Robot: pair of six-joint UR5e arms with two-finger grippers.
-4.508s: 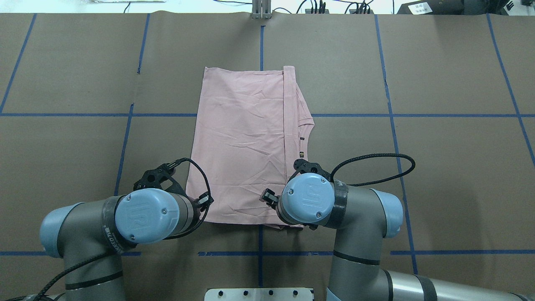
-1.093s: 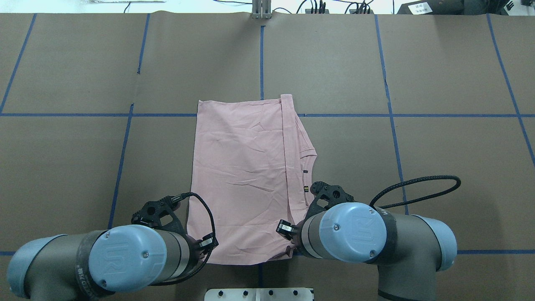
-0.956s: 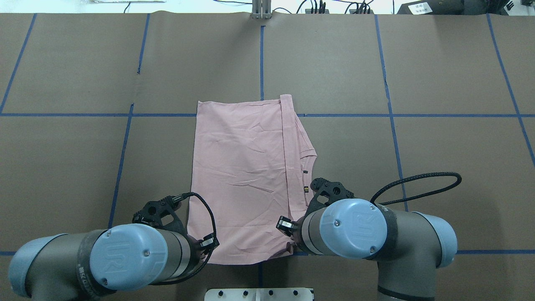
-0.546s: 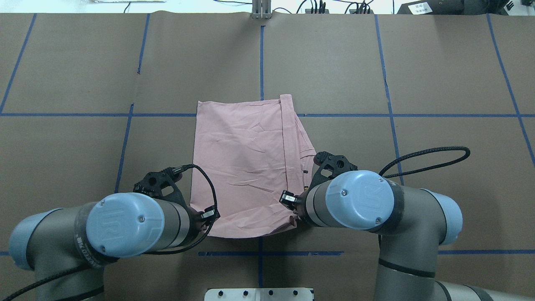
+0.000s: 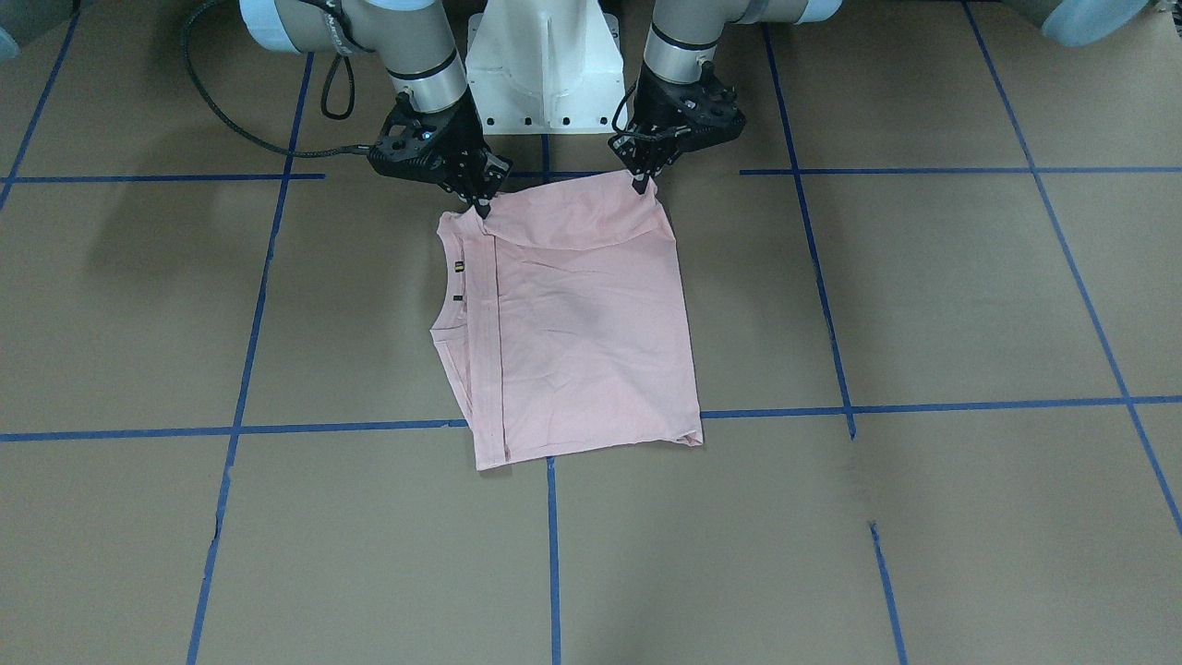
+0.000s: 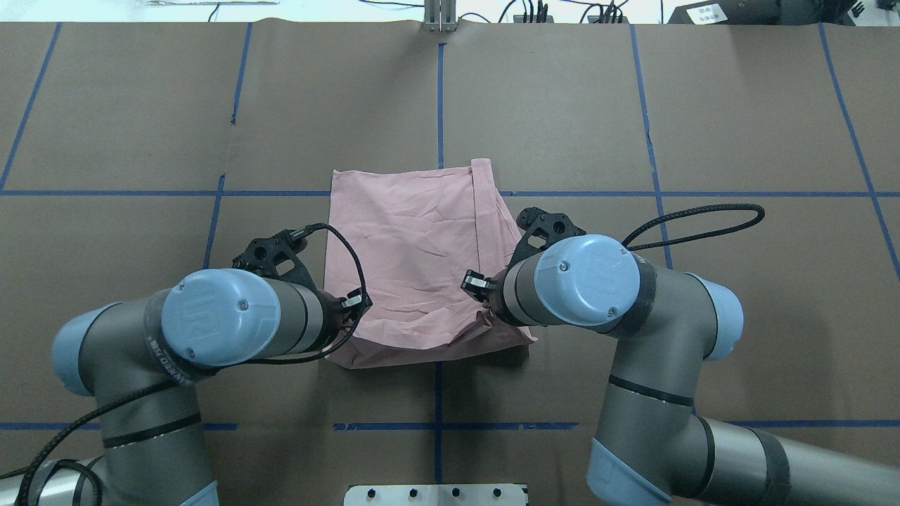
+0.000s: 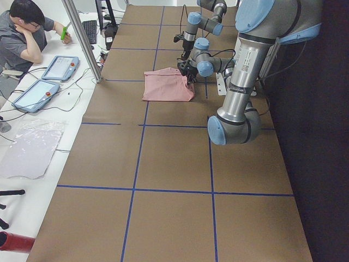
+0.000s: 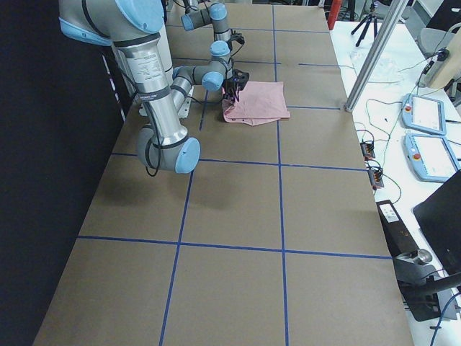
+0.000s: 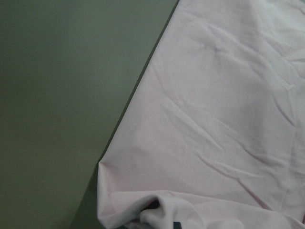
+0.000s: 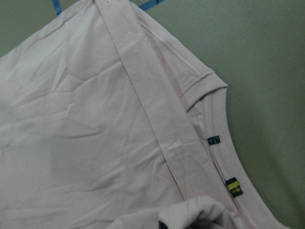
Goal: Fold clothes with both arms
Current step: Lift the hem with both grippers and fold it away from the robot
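- The T-shirt (image 5: 582, 323) lies on the table (image 5: 923, 296) in front of the robot's base, plain pink side up. It is a narrow oblong with no print showing.
- Judging by that shape, the lengthwise folds are done. The sides are turned in, and a folded band (image 5: 485, 351) runs down the robot's right-hand edge, with part of the neckline poking out beside it.
- The left hand (image 5: 639, 182) is closed on the near corner on its side. Its fingertips are pinched together on the cloth.
- The right hand (image 5: 480, 205) is likewise clamped on the other near corner, just by the folded band.
- Between the two hands the near edge (image 5: 572, 226) is off the table and sags in a shallow curve over the body of the shirt. In the overhead view a doubled roll of cloth shows beneath the wrists.
- The far hem (image 5: 591, 441) rests flat, just past a blue tape line (image 5: 923, 404) as seen from the robot.
- The crosswise fold is not made yet. The lifted edge covers only a small strip of the shirt, well short of the far hem.
- What appears to be left is to lay the near edge down, let go with both hands, and perhaps fold once more.
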